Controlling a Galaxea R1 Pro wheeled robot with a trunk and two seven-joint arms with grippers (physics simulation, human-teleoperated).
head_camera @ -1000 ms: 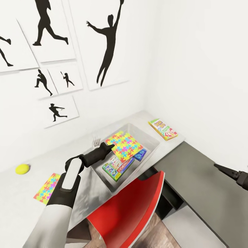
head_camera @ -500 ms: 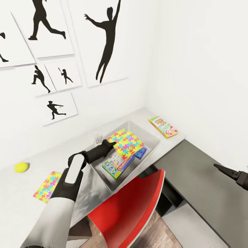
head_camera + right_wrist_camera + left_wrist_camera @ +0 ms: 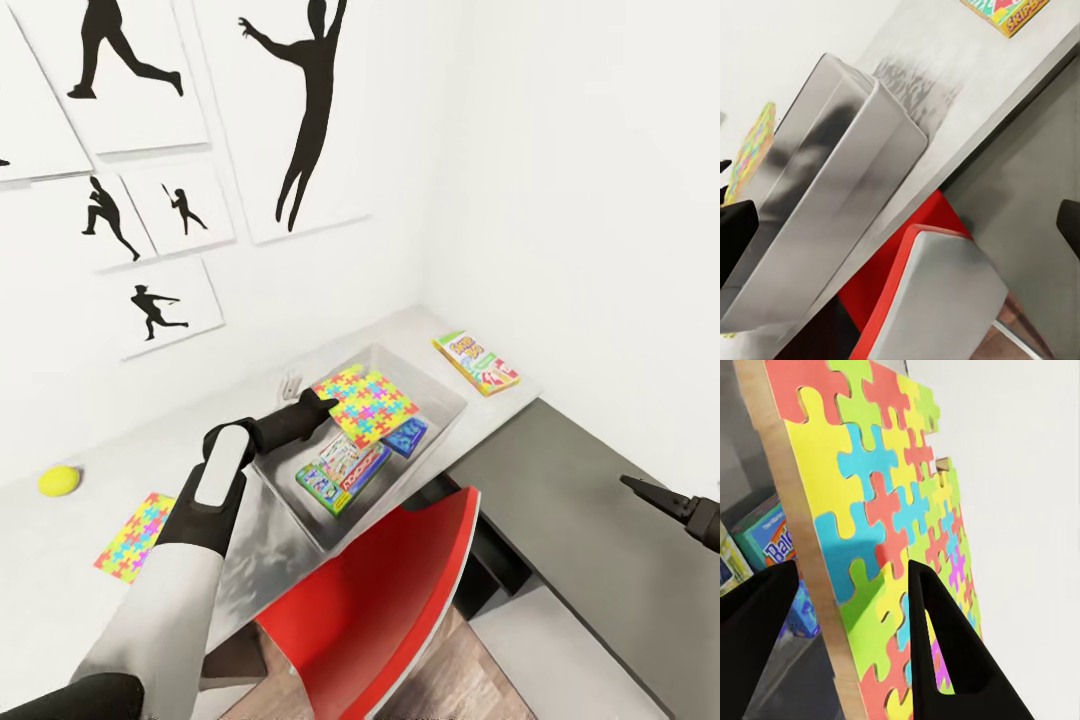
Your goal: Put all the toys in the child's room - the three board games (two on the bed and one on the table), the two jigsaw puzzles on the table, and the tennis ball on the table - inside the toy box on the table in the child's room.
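Left gripper point(image 3: 322, 402) clamped on a jigsaw puzzle point(image 3: 372, 404) over the toy box point(image 3: 448, 412), Monopoly box point(image 3: 343, 473) and blue box point(image 3: 406, 438) inside, second puzzle point(image 3: 135, 522) and tennis ball point(image 3: 58, 481) toward the table's point(image 3: 60, 570) left end, yellow game box point(image 3: 476, 362) at its far right corner, right gripper point(image 3: 640, 489) state unclear.

Toy box point(image 3: 440, 428) looked like smooth grey plastic w/ a soft sheen. Jigsaw point(image 3: 881, 521) had matt bright pieces on a wood-like backing. Chair point(image 3: 385, 600) shell was glossy red. Table point(image 3: 60, 560) top was pale, matt, smooth.
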